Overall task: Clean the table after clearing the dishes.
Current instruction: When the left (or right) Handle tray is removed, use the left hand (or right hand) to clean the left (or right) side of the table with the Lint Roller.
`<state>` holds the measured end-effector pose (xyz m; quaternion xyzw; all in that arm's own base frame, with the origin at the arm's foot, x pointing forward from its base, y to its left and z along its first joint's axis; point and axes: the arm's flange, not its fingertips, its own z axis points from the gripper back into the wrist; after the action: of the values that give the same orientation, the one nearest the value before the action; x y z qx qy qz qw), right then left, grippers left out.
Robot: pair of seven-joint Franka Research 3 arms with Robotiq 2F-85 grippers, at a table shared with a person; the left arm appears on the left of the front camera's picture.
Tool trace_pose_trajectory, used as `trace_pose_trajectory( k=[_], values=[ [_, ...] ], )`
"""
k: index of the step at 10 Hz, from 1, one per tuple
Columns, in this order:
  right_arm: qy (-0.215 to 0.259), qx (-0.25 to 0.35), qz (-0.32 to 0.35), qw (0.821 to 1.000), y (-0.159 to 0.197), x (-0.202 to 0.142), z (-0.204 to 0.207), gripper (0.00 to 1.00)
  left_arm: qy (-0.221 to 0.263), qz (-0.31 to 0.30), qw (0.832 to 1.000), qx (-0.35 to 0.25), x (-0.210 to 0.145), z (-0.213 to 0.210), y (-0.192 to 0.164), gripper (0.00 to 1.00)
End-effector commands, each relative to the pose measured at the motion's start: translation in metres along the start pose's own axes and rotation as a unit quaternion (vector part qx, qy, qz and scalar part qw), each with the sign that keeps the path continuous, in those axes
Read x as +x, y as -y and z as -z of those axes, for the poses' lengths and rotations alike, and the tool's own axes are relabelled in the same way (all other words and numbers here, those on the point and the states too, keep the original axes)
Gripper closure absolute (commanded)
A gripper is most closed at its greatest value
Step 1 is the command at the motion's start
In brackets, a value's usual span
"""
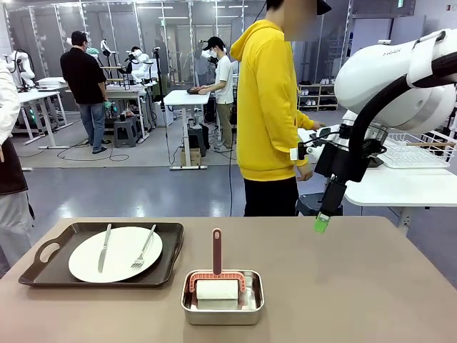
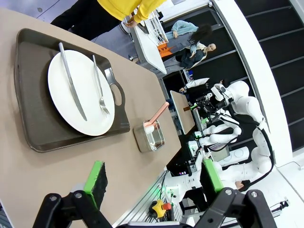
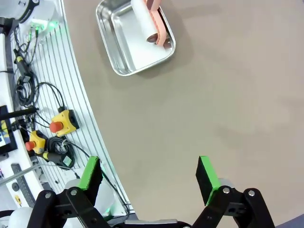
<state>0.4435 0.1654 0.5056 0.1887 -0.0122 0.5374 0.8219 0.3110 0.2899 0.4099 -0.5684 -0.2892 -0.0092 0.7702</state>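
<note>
At the near edge of the table [image 1: 343, 286] the roller [image 1: 216, 289] waits in its steel pan [image 1: 223, 318], but one plate [image 1: 118, 259] sits on its tray [image 1: 166, 266], so that should probably go first, lifted level. The left gripper [image 2: 153, 175] gapes empty with the tray ahead of its jaws. The right gripper [image 3: 148, 173] hangs open over bare tabletop, well apart from it.

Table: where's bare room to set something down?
The right half of the table is bare, from the steel pan to the right edge; the open right gripper hangs above its far part. Crowded at left: tray with plate, knife and fork.
</note>
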Motion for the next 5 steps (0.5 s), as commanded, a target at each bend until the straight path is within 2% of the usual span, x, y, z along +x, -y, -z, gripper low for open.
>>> trace_pose_trajectory(
  k=[1, 5],
  values=[
    [-0.038, -0.037, -0.071, 0.996, 0.009, 0.030, -0.002, 0.00, 0.002, 0.003, 1.000, 0.001, -0.001, -0.001, 0.001, 0.00],
    [-0.114, -0.065, -0.174, 0.976, 0.014, 0.113, -0.007, 0.00, 0.002, 0.003, 1.000, 0.001, -0.001, -0.001, 0.001, 0.00]
  ],
)
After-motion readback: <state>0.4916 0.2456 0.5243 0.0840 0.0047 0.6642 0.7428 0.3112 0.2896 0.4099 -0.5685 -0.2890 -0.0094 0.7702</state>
